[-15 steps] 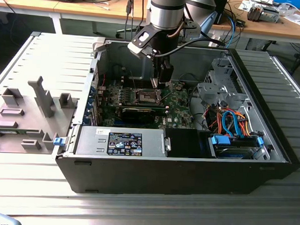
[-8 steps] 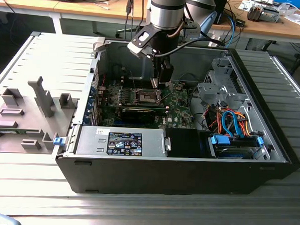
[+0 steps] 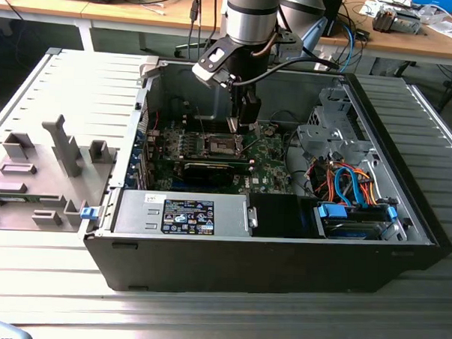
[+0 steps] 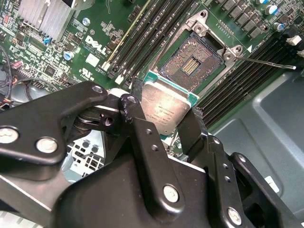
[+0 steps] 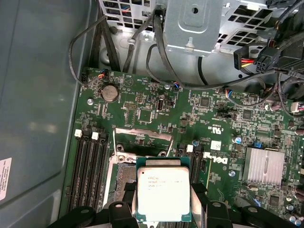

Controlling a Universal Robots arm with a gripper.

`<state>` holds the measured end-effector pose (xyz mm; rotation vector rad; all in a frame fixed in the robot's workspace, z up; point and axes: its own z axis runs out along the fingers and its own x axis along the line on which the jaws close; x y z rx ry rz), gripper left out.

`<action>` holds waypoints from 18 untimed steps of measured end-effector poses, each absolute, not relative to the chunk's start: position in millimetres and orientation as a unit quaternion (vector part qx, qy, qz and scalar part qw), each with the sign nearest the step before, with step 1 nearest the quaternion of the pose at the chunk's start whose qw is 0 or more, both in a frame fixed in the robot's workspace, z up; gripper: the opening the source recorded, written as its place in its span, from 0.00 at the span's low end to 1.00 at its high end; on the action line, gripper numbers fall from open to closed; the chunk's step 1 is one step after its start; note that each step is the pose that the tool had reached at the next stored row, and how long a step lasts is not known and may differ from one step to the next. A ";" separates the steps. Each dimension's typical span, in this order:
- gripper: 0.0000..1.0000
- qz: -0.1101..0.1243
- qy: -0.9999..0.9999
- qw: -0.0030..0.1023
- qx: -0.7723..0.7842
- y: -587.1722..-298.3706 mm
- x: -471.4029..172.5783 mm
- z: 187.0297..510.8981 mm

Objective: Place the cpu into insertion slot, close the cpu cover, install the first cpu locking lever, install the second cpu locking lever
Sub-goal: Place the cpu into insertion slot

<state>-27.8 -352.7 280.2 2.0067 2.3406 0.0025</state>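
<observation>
Gripper (image 4: 164,118) clenched on the cpu (image 4: 166,110), one finger on each of two opposite edges, metal face turned toward the wrist cameras. The chip hangs just above the insertion slot (image 4: 192,64) and a little off to one side. It is not seated, and most of the socket's pin field is bare in the second wrist view.

The cpu cover (image 5: 142,135) stands swung open at one edge of the insertion slot. A thin locking lever (image 4: 266,62) sticks out past another edge, unlatched.

Handling, as judged:
- The chip looks light, thin and rigid, so it should not flex.
- The metal face is likely slick, so the edge grip seems the right hold.
- The underside contacts and socket pins look fragile. A tilted or sideways drop could bend pins.
- The chip appears roughly square to the insertion slot, but I cannot confirm exact alignment.
</observation>
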 end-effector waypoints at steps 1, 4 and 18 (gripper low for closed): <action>0.54 0.001 0.759 0.029 0.651 -352.7 -27.8 280.2; 0.54 0.001 0.758 0.029 0.651 -352.7 -27.8 280.2; 0.54 0.001 0.756 0.029 0.654 -352.7 -27.8 280.2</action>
